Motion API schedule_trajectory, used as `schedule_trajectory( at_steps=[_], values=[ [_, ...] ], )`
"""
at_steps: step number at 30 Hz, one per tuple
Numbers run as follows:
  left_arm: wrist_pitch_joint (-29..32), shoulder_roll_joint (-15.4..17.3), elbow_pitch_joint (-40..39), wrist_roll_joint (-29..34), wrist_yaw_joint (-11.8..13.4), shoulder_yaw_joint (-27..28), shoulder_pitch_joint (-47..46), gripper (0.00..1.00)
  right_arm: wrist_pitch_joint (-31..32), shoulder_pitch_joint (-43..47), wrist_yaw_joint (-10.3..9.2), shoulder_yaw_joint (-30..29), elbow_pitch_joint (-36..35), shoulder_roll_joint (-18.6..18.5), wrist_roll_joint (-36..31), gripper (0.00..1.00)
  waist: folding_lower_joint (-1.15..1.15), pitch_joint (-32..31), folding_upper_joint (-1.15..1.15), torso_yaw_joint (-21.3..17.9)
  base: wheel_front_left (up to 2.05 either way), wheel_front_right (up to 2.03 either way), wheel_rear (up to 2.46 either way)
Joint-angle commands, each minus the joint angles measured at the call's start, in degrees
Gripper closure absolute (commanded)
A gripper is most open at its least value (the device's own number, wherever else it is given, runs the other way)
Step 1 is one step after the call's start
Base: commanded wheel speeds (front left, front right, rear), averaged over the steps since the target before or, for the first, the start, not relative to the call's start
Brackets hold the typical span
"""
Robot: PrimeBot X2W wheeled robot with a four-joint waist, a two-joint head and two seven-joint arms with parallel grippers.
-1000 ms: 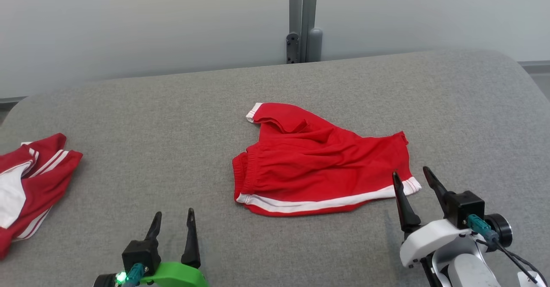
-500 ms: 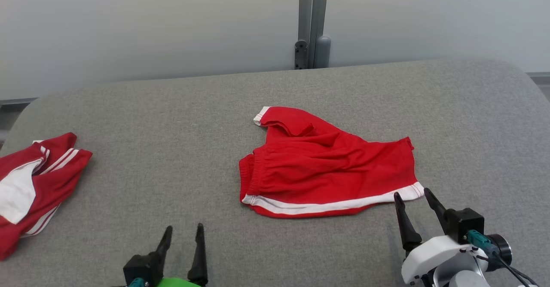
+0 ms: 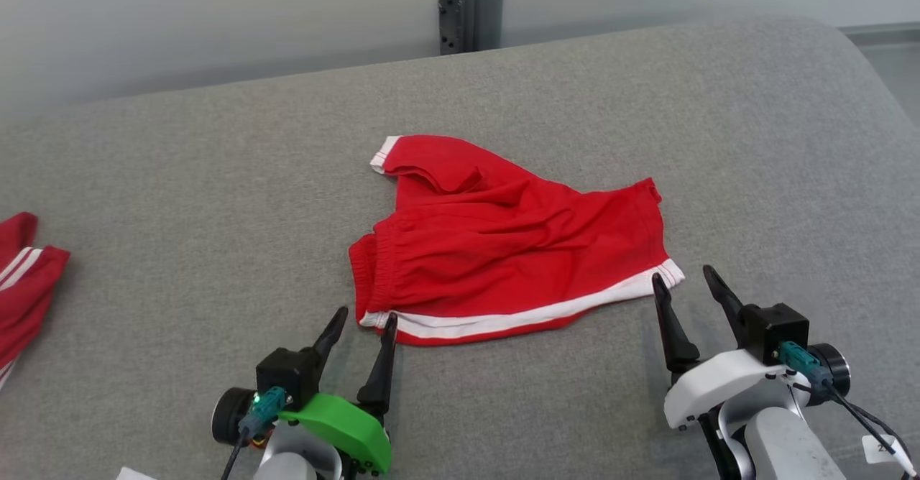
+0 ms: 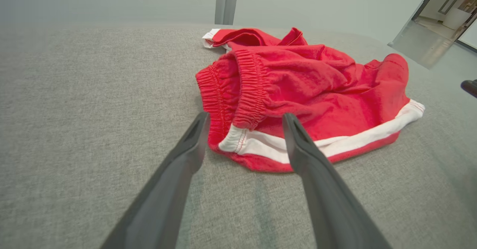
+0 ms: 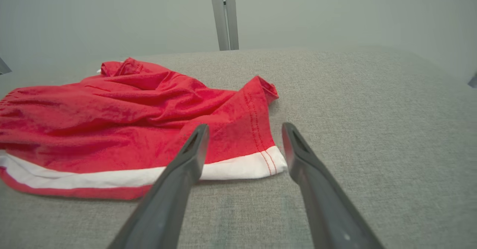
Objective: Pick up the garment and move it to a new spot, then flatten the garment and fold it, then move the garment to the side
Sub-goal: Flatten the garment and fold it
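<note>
Fingers (image 4: 188, 154) on the left gripper (image 3: 364, 316) are spread wide and hold nothing. The tips bracket the near left corner of the garment (image 3: 503, 250), at the waistband end with the white stripe. I can't tell if they touch the cloth. The right gripper (image 3: 681, 275) is the same, wide and empty, with its tips at the near right corner where the white leg hem ends.

The garment is a pair of red shorts lying rumpled mid tabletop (image 3: 180, 178), straight ahead of both arms. Its long axis runs left to right across the robot, and the white-striped edge faces the robot. That puts one near corner in front of each gripper. Both arms are about equally close, the left maybe a touch nearer.

My read is that this is a two-arm pinch on the near edge, so each side only needs a short reach forward and down. The far leg is folded over and bunched, so it will need flattening later.

Off to the left edge lies a second red garment (image 3: 25, 279), well apart. At the back, past the tabletop, is a grey post (image 3: 467, 6).
</note>
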Motion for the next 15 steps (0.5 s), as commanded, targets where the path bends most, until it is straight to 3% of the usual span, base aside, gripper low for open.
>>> schedule_trajectory(
  at_steps=[1,12,13,14,15],
  values=[
    [-0.01,0.28,0.59,0.58,-0.18,0.57,-1.31,0.0,-0.17,-0.83,-0.01,-0.08,-0.25,-0.11,-0.17,0.0,0.0,3.52,0.0,-3.47,0.0,0.0,0.0],
    [-0.01,0.28,2.61,2.3,-0.69,3.06,-1.05,0.0,-0.17,-2.14,-0.01,0.41,-0.61,-0.09,0.48,0.0,0.0,4.99,0.0,-5.29,0.0,0.0,0.0],
    [-0.01,0.28,2.82,2.29,-0.74,3.3,-0.98,0.18,-0.17,-2.27,-0.01,0.42,-0.6,-0.1,0.48,0.0,0.0,5.02,0.0,-5.35,0.0,0.0,0.0],
    [-0.01,0.28,2.74,2.18,-0.76,3.53,-1.04,0.56,-0.17,-2.38,-0.01,0.39,-0.63,-0.11,0.52,0.0,0.0,5.07,0.0,-5.37,0.0,0.0,0.0],
    [-0.01,0.28,2.77,2.34,-0.78,3.65,-1.18,0.78,-0.17,-2.45,-0.01,0.35,-0.68,-0.1,0.57,0.0,0.0,5.14,0.0,-5.36,0.0,0.0,0.0]
  ],
)
